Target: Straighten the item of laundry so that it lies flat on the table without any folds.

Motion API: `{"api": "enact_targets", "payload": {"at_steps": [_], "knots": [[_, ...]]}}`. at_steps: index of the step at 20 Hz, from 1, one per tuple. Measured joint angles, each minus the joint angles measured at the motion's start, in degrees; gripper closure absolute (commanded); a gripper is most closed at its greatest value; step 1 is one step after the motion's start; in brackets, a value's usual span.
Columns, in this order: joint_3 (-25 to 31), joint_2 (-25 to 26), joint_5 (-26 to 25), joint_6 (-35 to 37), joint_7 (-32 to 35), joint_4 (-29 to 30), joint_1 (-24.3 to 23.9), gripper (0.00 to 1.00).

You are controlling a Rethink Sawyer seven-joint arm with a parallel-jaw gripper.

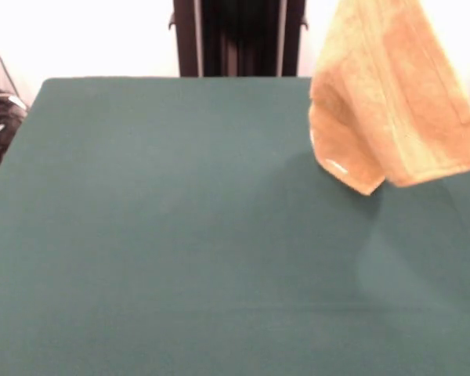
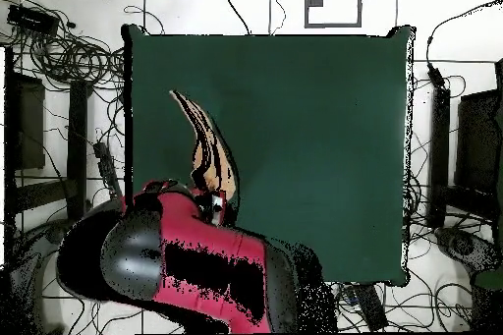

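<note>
The orange-tan towel (image 1: 392, 94) hangs in the air over the right side of the dark green table (image 1: 180, 235), folded over on itself, with its lower corners clear of the cloth. A small white tag (image 1: 336, 166) shows near its lower left edge. In the front view the top of the towel runs out of the picture and the gripper is hidden. In the overhead view the towel (image 2: 206, 144) shows edge-on as a narrow curved strip over the table's (image 2: 314, 135) left part. My gripper (image 2: 211, 201) holds its upper end, mostly hidden under the red arm (image 2: 187, 262).
The black pedestal (image 1: 239, 37) stands behind the table's far edge. Cables (image 2: 69, 56) and dark equipment lie on the floor around the table. The towel's faint shadow (image 1: 399, 266) falls on the cloth below it.
</note>
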Motion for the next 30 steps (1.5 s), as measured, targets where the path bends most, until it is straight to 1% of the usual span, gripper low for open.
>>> {"api": "enact_targets", "payload": {"at_steps": [4,8,13,14,20,23,25,30], "knots": [[-1.5,-1.1,0.0,2.8,2.9,0.0,2.3,1.00],[-1.3,-0.2,0.9,1.9,5.4,0.0,2.0,1.00],[0.4,2.1,2.4,-4.6,7.0,0.2,-0.3,1.00],[1.3,2.9,2.9,-7.7,7.0,0.6,-1.4,1.00],[3.4,4.8,3.1,-14.4,7.0,1.5,-4.0,1.00],[3.7,5.8,3.1,-16.3,7.0,1.7,-4.2,1.00],[3.7,6.1,3.1,-16.3,7.0,1.8,-3.9,1.00],[3.7,7.3,3.0,-16.3,7.0,1.7,-1.9,1.00]]}}
